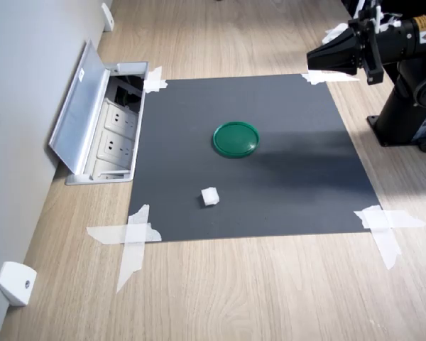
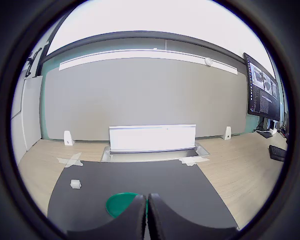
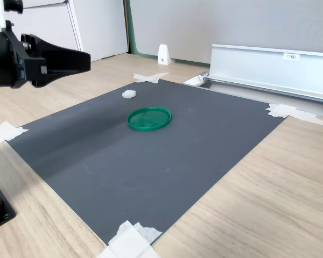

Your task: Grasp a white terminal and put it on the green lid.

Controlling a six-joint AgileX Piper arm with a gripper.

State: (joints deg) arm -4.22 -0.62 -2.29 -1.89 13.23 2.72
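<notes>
Gripper [image 1: 312,58] — jaws closed, empty, raised near green lid [image 1: 236,138]. Open before descending squarely over white terminal [image 1: 210,197], near lid.

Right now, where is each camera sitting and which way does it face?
First exterior view: high, looking down at the grey mat; the black hand enters at upper right.
Second exterior view: low at a mat corner, facing the wall; hand at upper left.
Wrist view: behind the closed fingers, facing the wall.
All show the round dark-green plastic lid and small white block.
</notes>
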